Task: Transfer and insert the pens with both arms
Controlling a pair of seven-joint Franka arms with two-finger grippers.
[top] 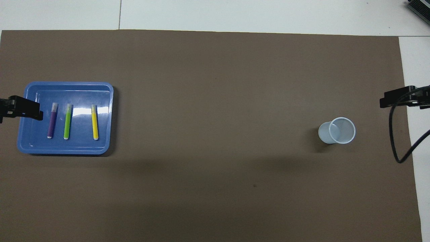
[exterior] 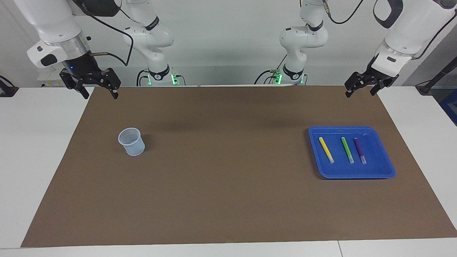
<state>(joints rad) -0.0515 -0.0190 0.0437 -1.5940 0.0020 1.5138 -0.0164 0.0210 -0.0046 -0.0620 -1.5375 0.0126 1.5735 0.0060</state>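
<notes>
Three pens [top: 68, 121] lie side by side in a blue tray [top: 100, 148]; a pale cup [top: 337, 131] stands well apart.

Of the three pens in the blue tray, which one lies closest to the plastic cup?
The yellow marker pen. It is the end one of the row in the blue plastic tray, on the side toward the translucent cup; green lies in the middle, purple last.

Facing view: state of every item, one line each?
yellow pen: flat in tray
green pen: flat in tray
purple pen: flat in tray
blue tray: holds all three pens
cup: upright, empty
left end effector: open, raised
right end effector: open, raised
</notes>
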